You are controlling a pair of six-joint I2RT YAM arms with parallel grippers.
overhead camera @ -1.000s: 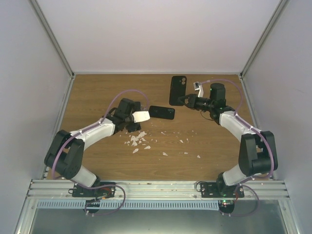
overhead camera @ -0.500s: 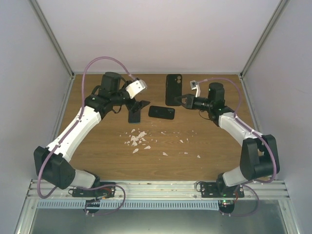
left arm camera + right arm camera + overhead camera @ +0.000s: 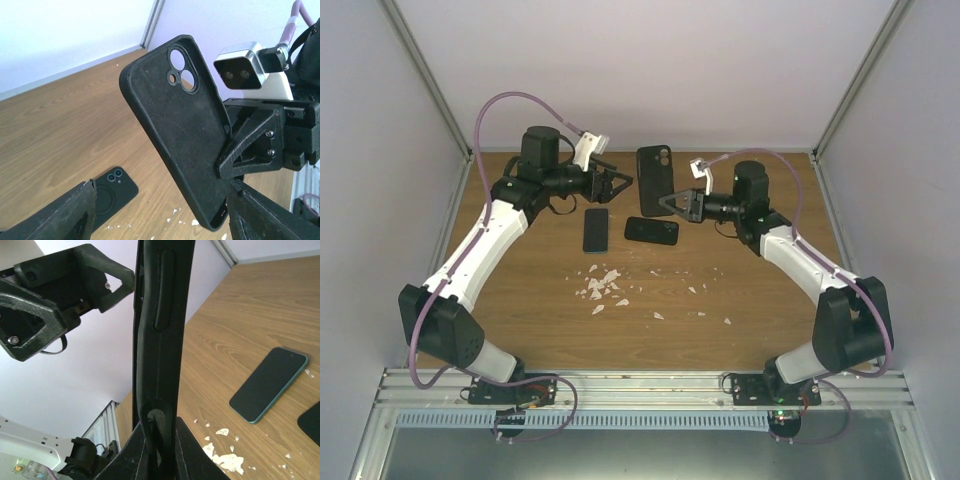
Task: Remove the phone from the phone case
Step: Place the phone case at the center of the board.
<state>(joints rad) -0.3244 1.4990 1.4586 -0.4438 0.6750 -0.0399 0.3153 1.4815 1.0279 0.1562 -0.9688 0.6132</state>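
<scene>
My right gripper is shut on the lower end of an empty black phone case, holding it upright above the back of the table. In the left wrist view the wall shows through the camera holes of the phone case. The right wrist view sees the phone case edge-on, pinched by the right gripper. My left gripper is open just left of the case, and in its own view the left gripper has the case's lower end near its right finger. The phone lies screen-up on the table.
A second black handset lies back-up with its lenses showing, right of the phone. White crumbs are scattered across the wood further forward. Grey walls close in the left, right and back of the table.
My left arm rose off the table, leaving the phone lying there, and swung back and right to the case, its jaws narrowing a little. The right arm carried the case leftward.
</scene>
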